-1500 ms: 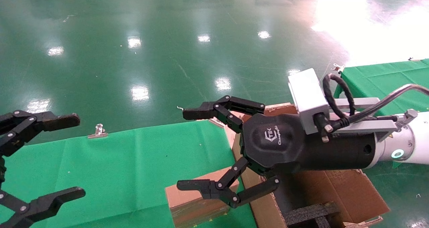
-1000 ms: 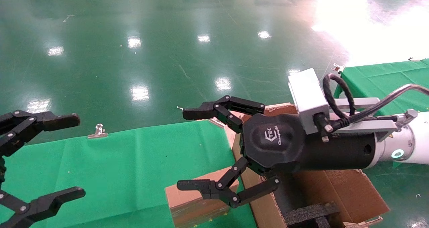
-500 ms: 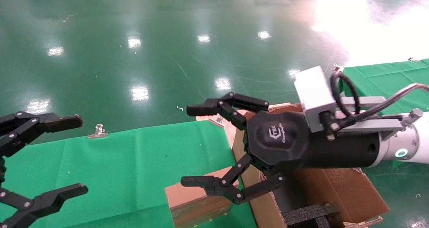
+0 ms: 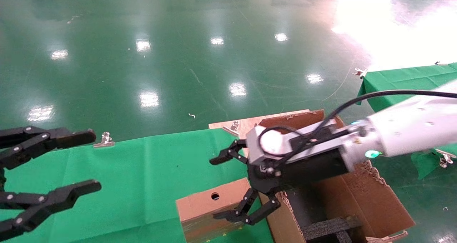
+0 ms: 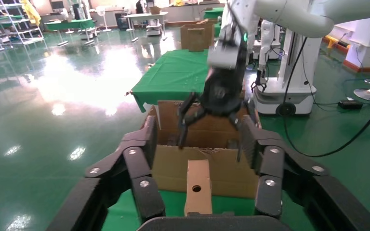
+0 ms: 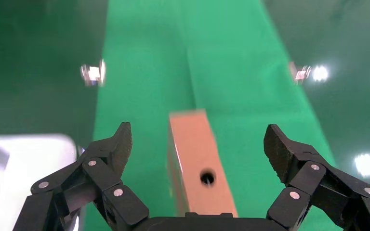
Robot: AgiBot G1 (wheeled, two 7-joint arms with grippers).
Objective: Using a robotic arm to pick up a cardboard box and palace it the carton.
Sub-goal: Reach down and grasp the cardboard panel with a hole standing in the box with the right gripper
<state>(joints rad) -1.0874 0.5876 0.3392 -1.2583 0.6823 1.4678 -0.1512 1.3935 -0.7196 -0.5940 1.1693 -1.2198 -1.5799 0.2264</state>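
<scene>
The small brown cardboard box point(image 4: 201, 204) stands on edge on the green cloth, its narrow holed face up, right beside the large carton point(image 4: 371, 200). My right gripper point(image 4: 218, 188), on the white arm, is open and hangs just above the box's end nearest the carton, fingers either side, not touching it. In the right wrist view the box point(image 6: 195, 159) lies between the open gripper point(image 6: 199, 139). My left gripper point(image 4: 91, 160) is open and empty at the left, well away from the box. The left wrist view shows the left gripper point(image 5: 198, 134), the box point(image 5: 197, 185), the carton point(image 5: 171, 166) and the right gripper point(image 5: 211, 111).
Green cloth point(image 4: 135, 171) covers the table, held by metal clips point(image 4: 104, 139) at its far edge. Black foam dividers point(image 4: 332, 227) sit inside the carton. A second green-covered table point(image 4: 403, 82) stands at the right. Shiny green floor lies beyond.
My right gripper has dropped and tipped downward toward the box, uncovering the holed face. The left gripper has shifted slightly to the right.
</scene>
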